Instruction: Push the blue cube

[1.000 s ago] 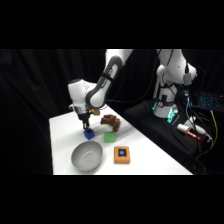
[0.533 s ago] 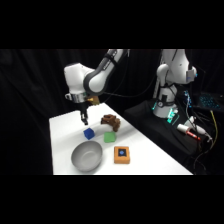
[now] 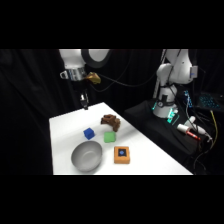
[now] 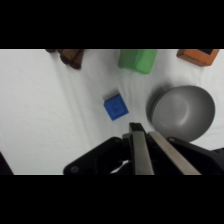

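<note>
Gripper [image 3: 84, 102]: lifted high above the table, touching nothing; in the wrist view its two fingers [image 4: 141, 150] lie pressed together with nothing between them.
Blue cube [image 3: 89, 133]: on the white table [image 3: 145, 160], free of the gripper — in the wrist view [image 4: 115, 107] it lies just past the fingertips at 11 o'clock.
Grey bowl [image 3: 87, 155]: at 6 o'clock of the cube, near it but apart.
Green block [image 3: 110, 137]: at 3 o'clock of the cube, near it.
Brown object [image 3: 110, 121]: just behind the green block; its shape is hard to make out.
Orange block [image 3: 122, 154]: blue dot on top, at 3 o'clock of the bowl.
Cut off: the arm's middle leaves the top of the side view; in the wrist view the orange block and brown object are clipped at the top edge.
</note>
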